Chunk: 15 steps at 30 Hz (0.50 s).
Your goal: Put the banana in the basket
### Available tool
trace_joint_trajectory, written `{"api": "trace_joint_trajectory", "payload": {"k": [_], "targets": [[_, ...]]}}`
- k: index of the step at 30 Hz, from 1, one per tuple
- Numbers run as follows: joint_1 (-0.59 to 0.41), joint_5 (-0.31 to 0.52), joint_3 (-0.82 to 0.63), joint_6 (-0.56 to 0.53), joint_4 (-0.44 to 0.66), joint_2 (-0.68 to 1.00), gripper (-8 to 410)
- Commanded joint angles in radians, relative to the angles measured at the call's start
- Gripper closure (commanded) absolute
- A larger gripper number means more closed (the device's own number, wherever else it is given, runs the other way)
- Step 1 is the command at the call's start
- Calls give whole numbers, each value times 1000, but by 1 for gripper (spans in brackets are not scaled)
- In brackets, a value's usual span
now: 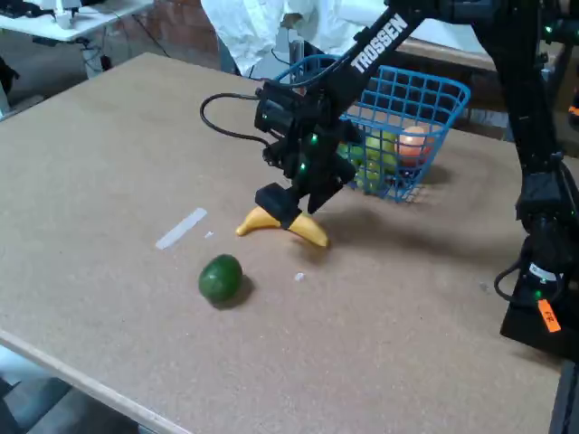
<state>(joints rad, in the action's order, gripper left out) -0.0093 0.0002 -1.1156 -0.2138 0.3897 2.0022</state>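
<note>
Banana (312, 232), one, smooth curved yellow, on particleboard counter (109, 154); black tool (288, 213) straddles its middle, grip unclear. Basket (425, 99), one, blue wire mesh.

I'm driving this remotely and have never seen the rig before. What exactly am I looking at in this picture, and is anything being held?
There is one picture, taken by a camera that stands still and looks down across a brown table. The black machine reaching in from the upper right is a robot arm; its base stands on the table's right side. At its tip is the claw, the part that grasps. It is down over the middle of the banana, whose yellow ends stick out on either side. The banana lies on the table, and I cannot tell whether the claw has closed on it. Nearer the camera lies a green fruit, with a pale strip to its upper left. Behind the arm stands the blue basket, which already has a few fruits in it.
</note>
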Motion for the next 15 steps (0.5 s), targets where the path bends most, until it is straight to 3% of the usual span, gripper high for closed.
{"api": "trace_joint_trajectory", "payload": {"k": [1, 11, 15], "targets": [[0, -1, 8, -6, -18, 10, 95], [0, 1, 4, 2, -54, 66, 97], [0, 2, 4, 0, -80, 66, 121]]}}
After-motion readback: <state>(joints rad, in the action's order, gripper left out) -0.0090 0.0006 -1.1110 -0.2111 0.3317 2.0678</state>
